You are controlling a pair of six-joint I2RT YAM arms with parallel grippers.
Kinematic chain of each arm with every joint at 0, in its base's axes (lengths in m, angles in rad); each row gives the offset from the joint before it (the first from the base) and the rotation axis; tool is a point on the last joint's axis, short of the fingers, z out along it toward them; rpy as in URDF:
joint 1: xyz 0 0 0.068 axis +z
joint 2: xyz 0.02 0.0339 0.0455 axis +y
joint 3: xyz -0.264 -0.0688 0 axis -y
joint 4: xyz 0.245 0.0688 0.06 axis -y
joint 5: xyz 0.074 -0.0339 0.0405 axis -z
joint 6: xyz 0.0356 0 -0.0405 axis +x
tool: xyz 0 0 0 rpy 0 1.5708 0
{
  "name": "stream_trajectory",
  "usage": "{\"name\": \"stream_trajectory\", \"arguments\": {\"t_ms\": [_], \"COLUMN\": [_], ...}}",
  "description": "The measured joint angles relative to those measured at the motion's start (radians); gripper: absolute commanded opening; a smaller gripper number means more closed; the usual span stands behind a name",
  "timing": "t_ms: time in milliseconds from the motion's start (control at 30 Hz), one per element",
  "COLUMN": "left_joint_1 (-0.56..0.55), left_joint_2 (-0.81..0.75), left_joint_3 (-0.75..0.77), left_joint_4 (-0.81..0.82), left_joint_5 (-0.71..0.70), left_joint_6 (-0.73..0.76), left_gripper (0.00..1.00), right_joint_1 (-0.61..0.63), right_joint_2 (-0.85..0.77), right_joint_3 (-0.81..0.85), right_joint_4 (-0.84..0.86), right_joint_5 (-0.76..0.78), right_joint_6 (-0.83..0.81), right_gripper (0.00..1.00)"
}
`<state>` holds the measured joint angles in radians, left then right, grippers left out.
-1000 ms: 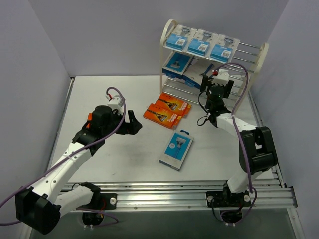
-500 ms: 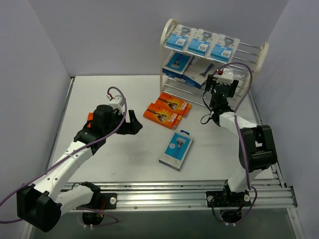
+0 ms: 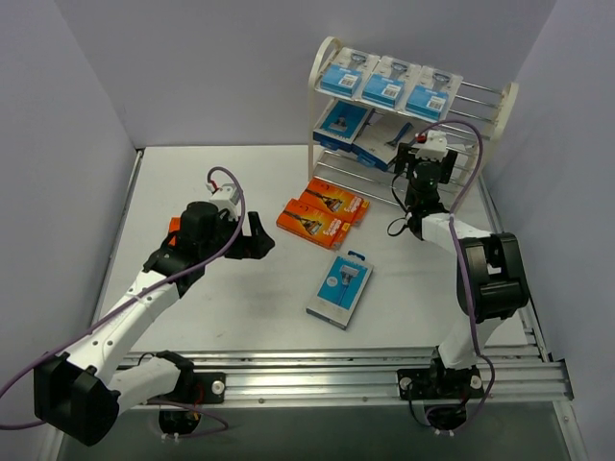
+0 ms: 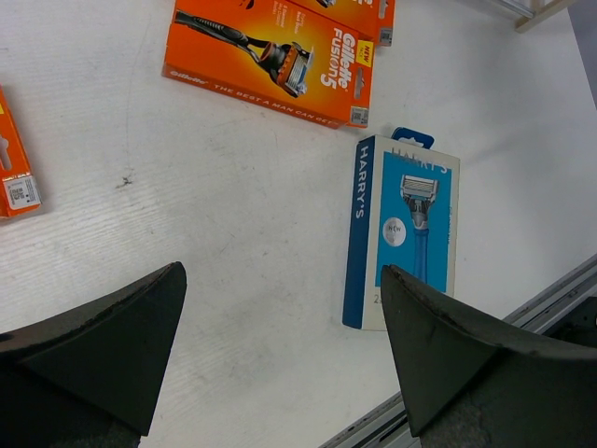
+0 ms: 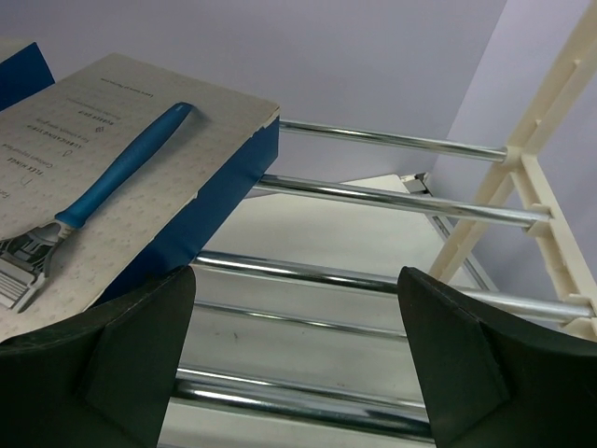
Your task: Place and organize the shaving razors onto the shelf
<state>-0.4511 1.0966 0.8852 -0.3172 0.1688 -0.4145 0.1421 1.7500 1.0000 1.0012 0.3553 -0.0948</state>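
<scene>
The cream shelf (image 3: pixel 504 101) stands at the back right. Three blue razor packs (image 3: pixel 388 81) lie on its top tier, and more packs (image 3: pixel 344 121) on the middle tier. My right gripper (image 3: pixel 424 171) is open and empty at the middle tier's front. In its wrist view (image 5: pixel 297 364) a grey-white pack with a blue razor (image 5: pixel 121 177) lies on the rods to its left. Two orange boxes (image 3: pixel 323 213) and a blue pack (image 3: pixel 340 288) lie on the table. My left gripper (image 3: pixel 258 238) is open and empty above the table (image 4: pixel 280 364), with the blue pack (image 4: pixel 403 233) and an orange box (image 4: pixel 270 61) ahead.
A third orange box (image 4: pixel 14 173) lies at the left edge of the left wrist view, under the left arm in the top view (image 3: pixel 174 227). Chrome rods (image 5: pixel 392 201) and the shelf's end frame (image 5: pixel 546 168) are right of the right gripper. A metal rail (image 3: pixel 336 370) runs along the near table edge.
My right gripper has moved a little right and back along the shelf front, uncovering a grey-white pack on the middle tier. The left arm has barely moved.
</scene>
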Motion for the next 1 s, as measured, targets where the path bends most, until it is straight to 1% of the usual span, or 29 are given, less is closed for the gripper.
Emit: {"name": "stream_trajectory", "arguments": {"t_ms": [467, 1000], "left_joint_1": [0.009, 0.021], "left_joint_2": [0.022, 0.049], "left_joint_3": [0.0, 0.0], "left_joint_4": [0.006, 0.022], "left_joint_5": [0.004, 0.021], "left_joint_6": [-0.001, -0.018], "left_gripper": [0.94, 0.94], "right_joint_1": [-0.024, -0.024], "right_joint_2": [0.045, 0.113], "right_joint_3": [0.027, 0.076], "right_joint_4": [0.07, 0.123], "right_joint_5": [-0.074, -0.095], "right_joint_6": [-0.047, -0.074], "right_gripper": [0.86, 0.87]}}
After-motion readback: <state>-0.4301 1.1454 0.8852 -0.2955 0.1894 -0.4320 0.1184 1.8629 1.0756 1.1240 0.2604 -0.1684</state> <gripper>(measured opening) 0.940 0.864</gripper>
